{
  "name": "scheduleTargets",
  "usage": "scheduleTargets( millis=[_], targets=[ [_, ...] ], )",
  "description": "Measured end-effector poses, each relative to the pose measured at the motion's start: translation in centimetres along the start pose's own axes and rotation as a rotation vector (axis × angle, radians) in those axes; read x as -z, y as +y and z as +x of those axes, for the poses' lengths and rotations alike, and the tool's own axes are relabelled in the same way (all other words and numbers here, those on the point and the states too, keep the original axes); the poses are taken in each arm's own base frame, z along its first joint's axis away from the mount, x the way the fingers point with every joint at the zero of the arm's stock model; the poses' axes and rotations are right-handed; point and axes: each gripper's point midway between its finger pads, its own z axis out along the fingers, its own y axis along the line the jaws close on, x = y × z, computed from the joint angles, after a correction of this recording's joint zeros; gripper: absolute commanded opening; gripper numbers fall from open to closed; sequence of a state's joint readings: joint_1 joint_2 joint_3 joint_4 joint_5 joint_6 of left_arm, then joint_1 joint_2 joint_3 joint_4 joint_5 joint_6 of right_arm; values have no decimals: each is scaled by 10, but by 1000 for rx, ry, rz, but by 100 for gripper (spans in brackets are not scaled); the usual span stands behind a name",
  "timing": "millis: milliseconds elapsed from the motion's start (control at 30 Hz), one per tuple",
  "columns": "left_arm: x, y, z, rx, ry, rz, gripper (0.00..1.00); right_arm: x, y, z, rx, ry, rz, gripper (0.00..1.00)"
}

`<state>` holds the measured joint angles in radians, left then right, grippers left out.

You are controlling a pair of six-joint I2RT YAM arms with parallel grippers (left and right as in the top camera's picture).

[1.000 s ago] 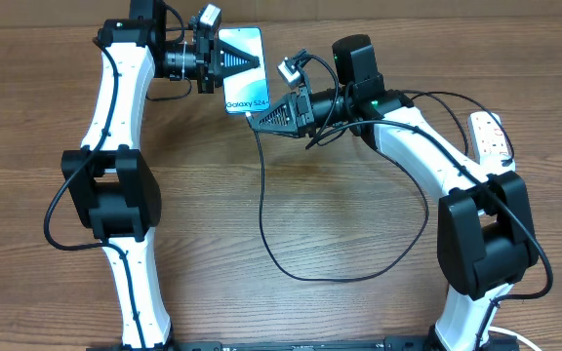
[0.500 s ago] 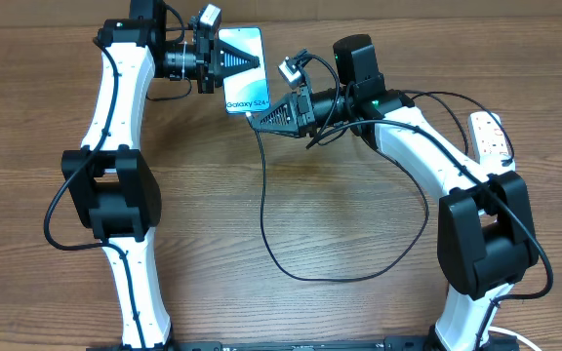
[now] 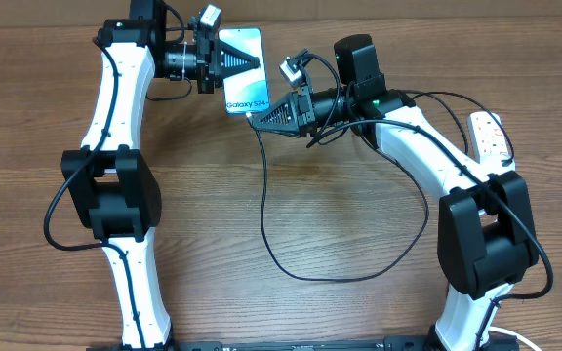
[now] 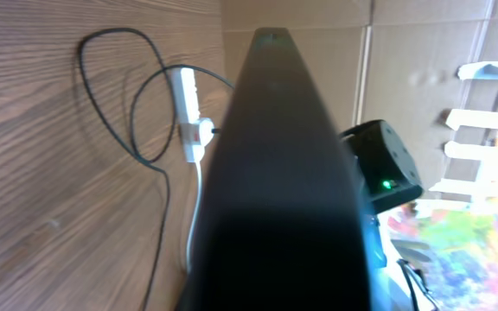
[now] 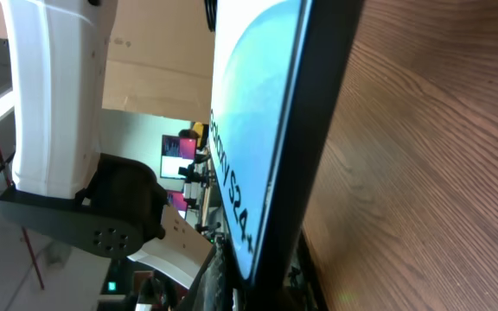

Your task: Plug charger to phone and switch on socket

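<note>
A: What is hard to make out?
B: The charger's [image 3: 262, 195] plug tip, hidden in the clenched right gripper [image 3: 254, 118] at the phone's [image 3: 245, 94] near end (seated or not, unclear). The right arm [image 3: 427, 146] half covers the socket [image 3: 492, 135].
A: And the phone?
B: At the table's [image 3: 340, 195] far side, clamped in the left gripper [image 3: 258, 63], long axis far-to-near, lettered end nearest.

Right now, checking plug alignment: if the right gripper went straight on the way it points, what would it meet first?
The phone, held by the left gripper, at its bottom edge; the right gripper with the charger looks almost touching it, though depth is unclear.
</note>
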<state>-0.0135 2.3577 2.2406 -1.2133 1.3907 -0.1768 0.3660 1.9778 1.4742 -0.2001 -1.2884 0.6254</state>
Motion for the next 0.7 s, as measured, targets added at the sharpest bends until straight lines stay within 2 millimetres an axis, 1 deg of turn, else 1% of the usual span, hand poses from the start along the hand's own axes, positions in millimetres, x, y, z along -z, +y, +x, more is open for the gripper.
scheduleTargets(
  millis=[100,233,400,433,500,567,700],
  targets=[
    [2,7,-2,1,-11,-37,4,0,-2,-1,-6,-8,12,4],
    [10,16,-12,-14,-48,-91,4,3,-8,-2,-27,-19,32,4],
    [30,24,-28,0,-114,-126,4,6,-19,2,-71,-25,74,4],
    [34,26,-30,10,-125,-129,4,6,-24,4,-85,-28,97,4],
    [42,28,-32,30,-141,-137,4,8,-36,7,-118,-39,156,4],
    [48,32,-33,54,-155,-147,4,12,-59,11,-168,-63,270,4],
    [52,39,-31,92,-163,-181,4,35,-113,24,-252,-119,598,4]
  ],
)
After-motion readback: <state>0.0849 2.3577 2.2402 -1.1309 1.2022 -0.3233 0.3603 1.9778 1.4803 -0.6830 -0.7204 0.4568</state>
